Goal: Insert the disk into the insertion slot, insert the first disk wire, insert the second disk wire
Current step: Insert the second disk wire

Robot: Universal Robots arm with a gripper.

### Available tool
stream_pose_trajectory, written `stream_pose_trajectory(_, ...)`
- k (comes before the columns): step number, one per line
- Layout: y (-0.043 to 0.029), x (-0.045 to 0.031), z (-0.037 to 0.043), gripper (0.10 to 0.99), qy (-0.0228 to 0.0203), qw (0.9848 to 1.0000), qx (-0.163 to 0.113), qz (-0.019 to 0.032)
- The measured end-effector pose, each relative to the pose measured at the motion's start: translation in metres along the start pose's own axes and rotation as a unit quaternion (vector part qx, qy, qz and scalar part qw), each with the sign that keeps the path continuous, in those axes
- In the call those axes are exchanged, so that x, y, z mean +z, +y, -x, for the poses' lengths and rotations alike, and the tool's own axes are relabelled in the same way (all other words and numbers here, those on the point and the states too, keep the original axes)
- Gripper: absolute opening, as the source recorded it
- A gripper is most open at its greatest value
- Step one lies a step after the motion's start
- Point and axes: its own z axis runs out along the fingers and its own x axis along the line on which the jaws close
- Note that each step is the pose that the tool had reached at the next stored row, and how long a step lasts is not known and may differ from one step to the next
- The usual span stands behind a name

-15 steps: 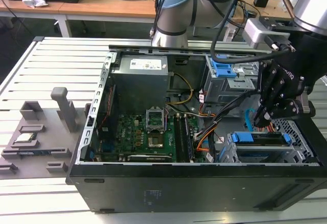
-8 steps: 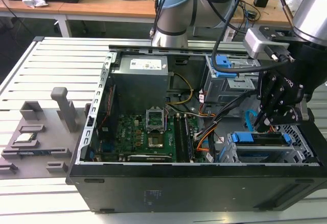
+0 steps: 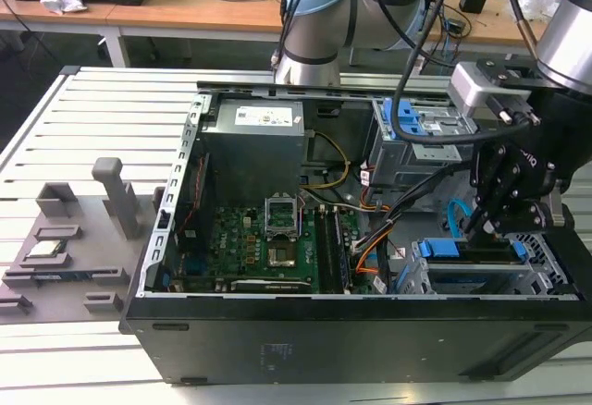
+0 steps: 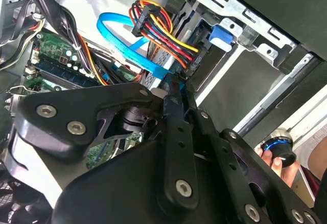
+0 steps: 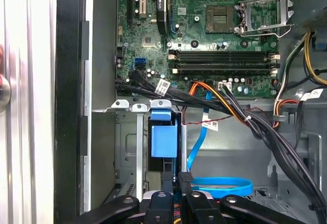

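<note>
— Blue plastic is most of what I can make out of the disk [image 5: 163, 139]: a bright blue frame end, with a dark edge under it. Where does it sit?

— Inside the insertion slot [image 5: 127, 147], the silver sheet-metal cage in the corner of the open computer case [image 3: 370, 331]. In the exterior view the disk [image 3: 467, 250] lies flat in that cage [image 3: 546, 271], blue tabs at both ends, near the exterior view's right.

— And the gripper [image 5: 176, 177]?

— It hangs right at the end of the disk, just beside the blue frame. In the exterior view the gripper [image 3: 483, 229] stands directly above the cage.

— How do the jaws stand?

— Drawn nearly together, with only a narrow gap between the two slim black fingers [image 5: 185, 178]. In the second wrist view the first disk wire [image 4: 163, 35], a bundle of orange, red, yellow and black strands, runs down to the tips of the gripper [image 4: 176, 87], and its black plug end sits up at the top, away from the jaws.

— The second disk wire?

— Held at its end in the gripper. It is a flat, light blue cable [image 4: 115, 27] looping just beside the bundle; in the first wrist view it [image 5: 222, 187] curls on the case floor near the fingers, which hold its end. The exterior view shows its arc [image 3: 456, 215] beside the gripper.

— Anything else close by?

— The green motherboard [image 5: 204, 29], past the cage, with black cables crossing between them.
</note>
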Motion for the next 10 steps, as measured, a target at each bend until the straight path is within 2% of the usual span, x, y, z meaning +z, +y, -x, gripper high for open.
stream_pose_trajectory(8,-0.0006,0.0069,-0.0025,0.176,-0.0001,1.0000,0.000,-0.0001)
stream_pose_trajectory(9,-0.0006,0.0069,-0.0025,0.176,-0.0001,1.0000,0.000,-0.0001)
stream_pose_trajectory(10,-0.0004,0.0009,-0.0029,0.239,-0.0004,1.0000,0.000,0.0000)
